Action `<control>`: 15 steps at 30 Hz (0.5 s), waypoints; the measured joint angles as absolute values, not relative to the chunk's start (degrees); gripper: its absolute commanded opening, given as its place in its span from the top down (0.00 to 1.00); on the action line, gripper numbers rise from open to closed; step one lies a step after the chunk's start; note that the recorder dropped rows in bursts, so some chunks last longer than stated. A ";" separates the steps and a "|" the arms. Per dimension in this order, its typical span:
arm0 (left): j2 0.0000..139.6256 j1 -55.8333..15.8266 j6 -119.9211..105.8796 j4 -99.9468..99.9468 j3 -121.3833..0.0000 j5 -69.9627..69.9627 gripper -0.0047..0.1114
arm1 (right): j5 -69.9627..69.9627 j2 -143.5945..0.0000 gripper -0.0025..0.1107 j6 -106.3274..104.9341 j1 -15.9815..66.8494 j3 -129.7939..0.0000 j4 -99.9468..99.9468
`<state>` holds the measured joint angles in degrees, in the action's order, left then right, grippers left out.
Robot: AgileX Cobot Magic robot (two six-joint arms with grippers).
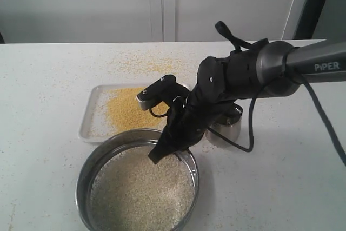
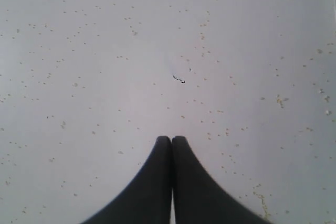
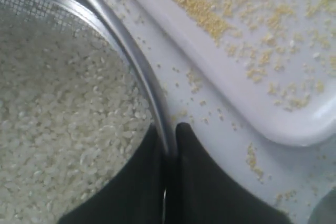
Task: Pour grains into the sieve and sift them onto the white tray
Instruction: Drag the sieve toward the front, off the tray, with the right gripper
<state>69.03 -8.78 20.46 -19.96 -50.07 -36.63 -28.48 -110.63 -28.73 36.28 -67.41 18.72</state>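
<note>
My left gripper [image 2: 171,141], jaws pressed together, over pale tabletop [image 2: 105,51] speckled with stray grains [image 2: 281,99] (small dark squiggle [image 2: 179,80] mid-surface).

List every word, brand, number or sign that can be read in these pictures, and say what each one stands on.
"PiPER": white letters on the dark forearm of the right arm.
Nothing else can be read: the sieve, the white tray and the steel cup show no text, and neither wrist view shows any.
</note>
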 measured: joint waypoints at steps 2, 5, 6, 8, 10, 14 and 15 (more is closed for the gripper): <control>69.03 -8.78 20.46 -19.96 -50.07 -36.63 0.96 | -27.51 -112.34 0.98 -28.63 36.28 -67.41 18.70; 69.03 -8.78 20.46 -19.96 -50.07 -36.63 0.96 | -25.08 -113.45 0.98 -28.53 35.85 -67.75 19.04; 69.03 -8.78 20.46 -19.96 -50.07 -36.63 0.96 | -24.24 -113.92 0.98 -28.53 35.56 -67.99 19.14; 69.03 -8.78 20.46 -19.96 -50.07 -36.63 0.96 | -23.60 -114.13 0.98 -28.53 35.18 -68.02 19.14; 69.03 -8.78 20.46 -19.96 -50.07 -36.63 0.96 | -23.20 -114.16 0.98 -28.53 34.95 -68.02 19.14; 69.03 -8.78 20.46 -19.96 -50.07 -36.63 0.96 | -23.46 -114.25 0.96 -28.42 34.84 -68.23 19.14; 69.03 -8.78 20.46 -19.96 -50.07 -36.63 0.96 | -23.72 -114.25 0.94 -28.42 34.74 -68.23 19.14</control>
